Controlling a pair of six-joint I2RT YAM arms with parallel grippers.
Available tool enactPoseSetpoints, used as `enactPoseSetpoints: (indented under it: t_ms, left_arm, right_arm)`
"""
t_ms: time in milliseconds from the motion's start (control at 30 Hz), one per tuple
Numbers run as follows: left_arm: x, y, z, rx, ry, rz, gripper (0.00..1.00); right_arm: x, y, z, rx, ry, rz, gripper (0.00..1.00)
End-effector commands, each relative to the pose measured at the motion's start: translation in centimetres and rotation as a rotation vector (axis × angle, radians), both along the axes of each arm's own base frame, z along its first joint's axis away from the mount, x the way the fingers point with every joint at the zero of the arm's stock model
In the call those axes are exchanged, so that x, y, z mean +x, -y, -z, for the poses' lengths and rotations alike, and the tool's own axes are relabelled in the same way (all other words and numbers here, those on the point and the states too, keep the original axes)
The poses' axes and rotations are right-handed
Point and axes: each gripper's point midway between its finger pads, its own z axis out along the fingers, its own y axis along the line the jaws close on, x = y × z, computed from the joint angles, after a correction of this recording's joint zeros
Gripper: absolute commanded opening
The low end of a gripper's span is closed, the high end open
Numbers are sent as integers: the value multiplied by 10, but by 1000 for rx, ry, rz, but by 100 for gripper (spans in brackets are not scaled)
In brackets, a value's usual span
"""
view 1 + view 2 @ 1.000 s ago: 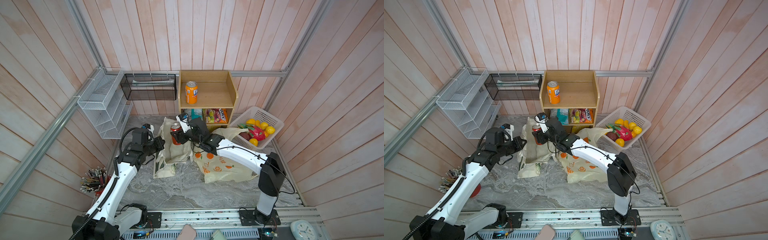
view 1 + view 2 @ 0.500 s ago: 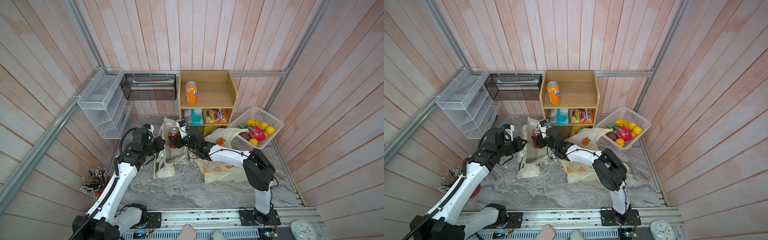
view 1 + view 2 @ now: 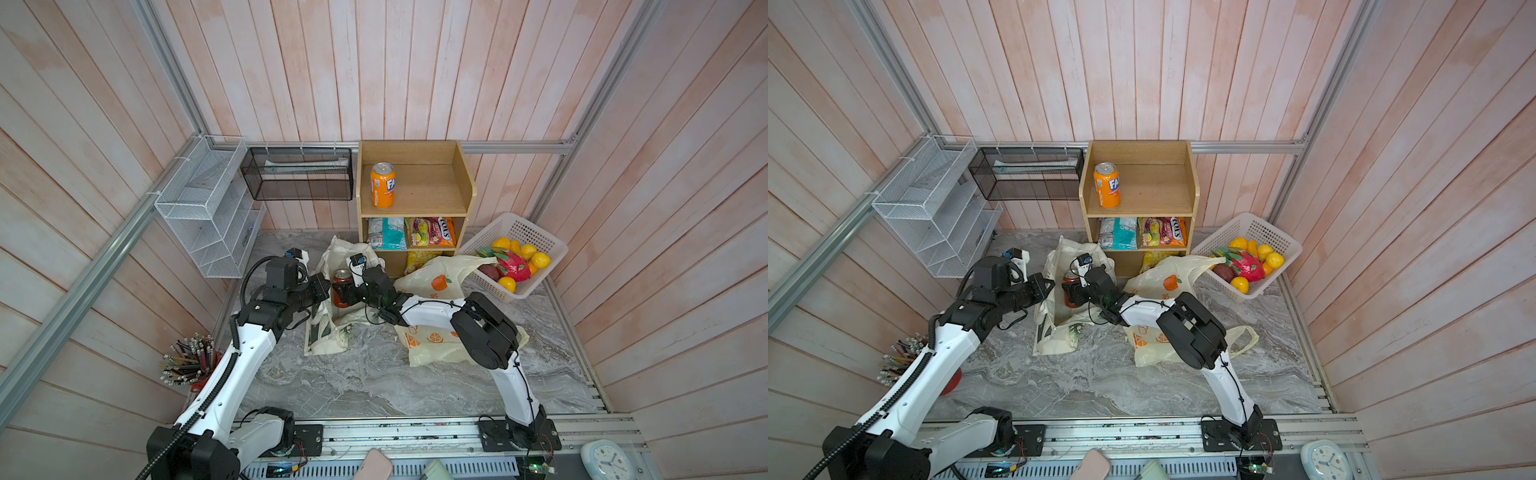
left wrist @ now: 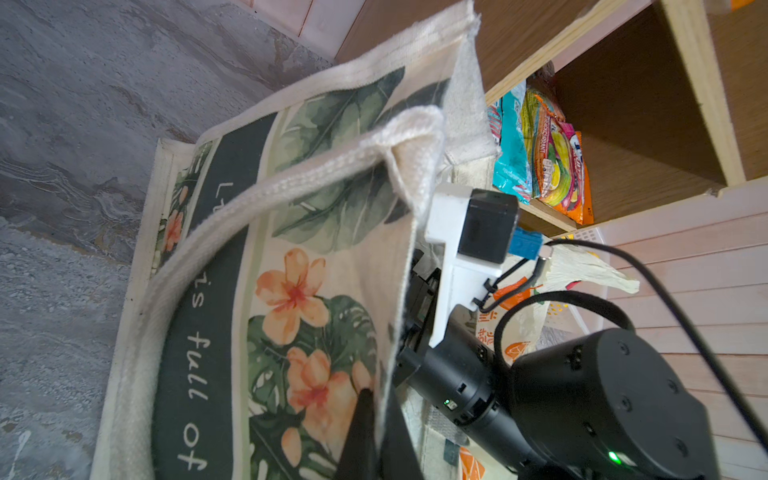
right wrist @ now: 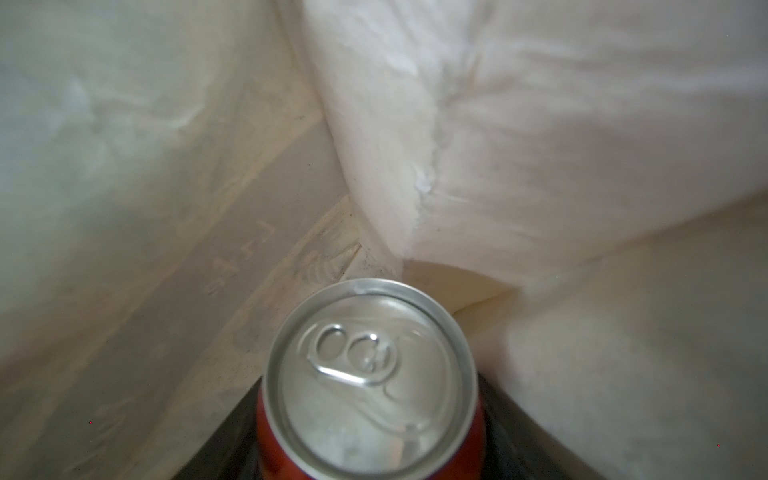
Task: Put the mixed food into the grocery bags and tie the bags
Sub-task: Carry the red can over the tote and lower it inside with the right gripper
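Observation:
The red can [image 3: 341,286] [image 3: 1070,286] stands upright in the open mouth of the cream canvas tote [image 3: 327,334] [image 3: 1054,338], with my right gripper [image 3: 348,292] [image 3: 1076,293] shut on its sides. In the right wrist view the can's silver top [image 5: 370,365] sits between dark fingers [image 5: 232,440], with the tote's pale inner cloth [image 5: 166,199] all around. My left gripper [image 3: 323,286] [image 4: 376,399] is shut on the tote's upper edge [image 4: 399,266] and holds it up. The plastic bag [image 3: 432,286] [image 3: 1160,282] lies to the right under the right arm. The teal packet [image 3: 388,232] [image 4: 509,158] rests on the shelf.
A wooden shelf unit [image 3: 461,195] stands behind, with an orange soda can [image 3: 382,185] on top and an orange-red chip packet [image 3: 432,232] below. A white basket [image 3: 536,232] of fruit sits at the right. Wire racks [image 3: 208,208] hang at the left, pencils [image 3: 189,361] below.
My right gripper has carried the red can down and slightly left, deeper into the tote's mouth, with the arm folding closer. The left gripper keeps its hold on the tote's edge.

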Motion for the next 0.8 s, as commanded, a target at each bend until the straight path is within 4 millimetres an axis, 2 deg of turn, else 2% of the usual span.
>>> enactPoseSetpoints:
  t_ms: [0, 67, 167, 533, 667, 767]
  left_arm:
    - [2, 1, -1, -16, 10, 1, 0]
    - [1, 1, -1, -17, 11, -2, 0]
    - [1, 0, -1, -20, 11, -7, 0]
    - [-2, -2, -4, -23, 14, -15, 0]
    - [-4, -4, -6, -19, 18, -22, 0]
    - [-4, -5, -7, -20, 23, -26, 0]
  right_arm:
    - [11, -10, -24, 54, 33, 1, 60]
    - [9, -16, -18, 29, 15, -20, 70]
    - [8, -17, -18, 24, 5, -32, 77]
    - [4, -18, -16, 8, -22, -53, 80]
    - [-2, -16, -28, 5, -35, -73, 80]
    - [-11, -10, -49, -5, -37, -94, 79]
